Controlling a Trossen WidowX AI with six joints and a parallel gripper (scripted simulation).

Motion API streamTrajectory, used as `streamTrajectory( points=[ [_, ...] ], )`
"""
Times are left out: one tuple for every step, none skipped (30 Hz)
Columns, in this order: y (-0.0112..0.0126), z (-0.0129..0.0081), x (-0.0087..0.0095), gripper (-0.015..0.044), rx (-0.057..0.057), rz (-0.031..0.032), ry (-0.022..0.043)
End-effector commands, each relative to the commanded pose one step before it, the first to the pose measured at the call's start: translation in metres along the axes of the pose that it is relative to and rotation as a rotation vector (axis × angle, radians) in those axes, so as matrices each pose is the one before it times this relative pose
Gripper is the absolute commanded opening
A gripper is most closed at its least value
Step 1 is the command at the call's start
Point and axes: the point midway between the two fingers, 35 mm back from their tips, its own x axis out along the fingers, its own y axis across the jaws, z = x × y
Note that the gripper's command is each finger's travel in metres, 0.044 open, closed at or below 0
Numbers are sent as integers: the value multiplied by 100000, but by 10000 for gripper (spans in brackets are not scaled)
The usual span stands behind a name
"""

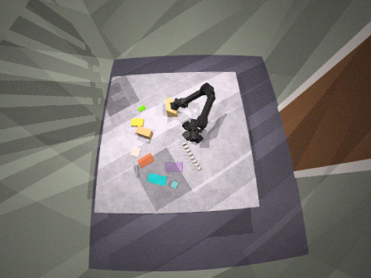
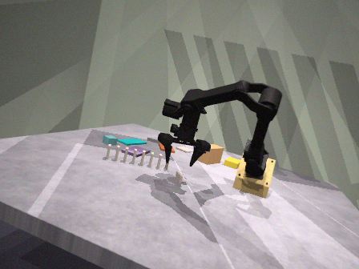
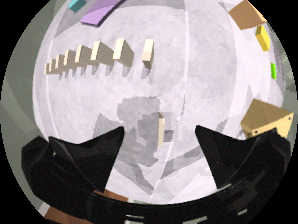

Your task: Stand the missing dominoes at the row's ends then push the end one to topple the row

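A row of several cream dominoes (image 1: pixel 191 155) (image 2: pixel 136 155) (image 3: pixel 100 56) stands on the grey table top. One loose cream domino (image 2: pixel 179 176) (image 3: pixel 161 129) lies on the table a little past the row's near end, apart from it. My gripper (image 1: pixel 191 135) (image 2: pixel 181 154) (image 3: pixel 160 129) is open and empty. It hangs above the loose domino, which shows between the two fingertips in the wrist view. In the top view the gripper hides the loose domino.
Beyond the row lie a purple flat piece (image 1: pixel 174 166) (image 2: pixel 138 151), a cyan slab (image 1: pixel 157 179) (image 2: pixel 131 141), a teal cube (image 1: pixel 175 184) (image 2: pixel 109 139), an orange piece (image 1: pixel 146 160), a tan block (image 1: pixel 144 132) (image 2: pixel 211 154) and a yellow block (image 1: pixel 137 122) (image 2: pixel 231 162). The arm's base (image 2: pixel 254 180) stands at the right.
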Motion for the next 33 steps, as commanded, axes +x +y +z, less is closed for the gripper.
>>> streamTrajectory(
  points=[
    [-301, -363, 2630, 440, 909, -323, 1256],
    [-22, -47, 375, 440, 43, 76, 84],
    [8, 137, 88, 440, 8, 18, 16],
    [3, 56, 36, 440, 3, 7, 7],
    [0, 1, 24, 440, 0, 0, 0],
    [1, 1, 72, 440, 0, 0, 0],
    [2, 2, 119, 440, -1, 0, 0],
    [2, 2, 153, 440, -1, 1, 1],
    [1, 1, 154, 440, -1, 2, 3],
    [1, 0, 154, 440, 0, 3, 4],
    [0, -1, 154, 440, 0, 4, 6],
    [0, -2, 153, 440, 0, 5, 7],
    [-1, -3, 153, 440, 0, 6, 8],
    [-1, -4, 152, 440, 0, 7, 10],
    [-2, -4, 118, 440, 0, 6, 9],
    [-1, -3, 71, 440, 0, 4, 6],
    [0, -1, 24, 440, 0, 1, 2],
    [0, 0, 0, 440, 0, 0, 0],
    [0, 0, 0, 440, 0, 0, 0],
    [0, 0, 0, 440, 0, 0, 0],
    [0, 0, 0, 440, 0, 0, 0],
    [0, 0, 0, 440, 0, 0, 0],
    [0, 0, 0, 414, 0, 0, 0],
    [0, 0, 0, 387, 0, 0, 0],
    [0, 0, 0, 361, 0, 0, 0],
    [0, 0, 0, 335, 0, 0, 0],
    [0, 0, 0, 309, 0, 0, 0],
    [0, 0, 0, 282, 0, 0, 0],
    [0, 0, 0, 256, 0, 0, 0],
    [0, 0, 0, 230, 0, 0, 0],
    [0, 0, 0, 204, 0, 0, 0],
    [0, 0, 0, 177, 0, 0, 0],
    [0, 0, 0, 151, 0, 0, 0]
  ],
)
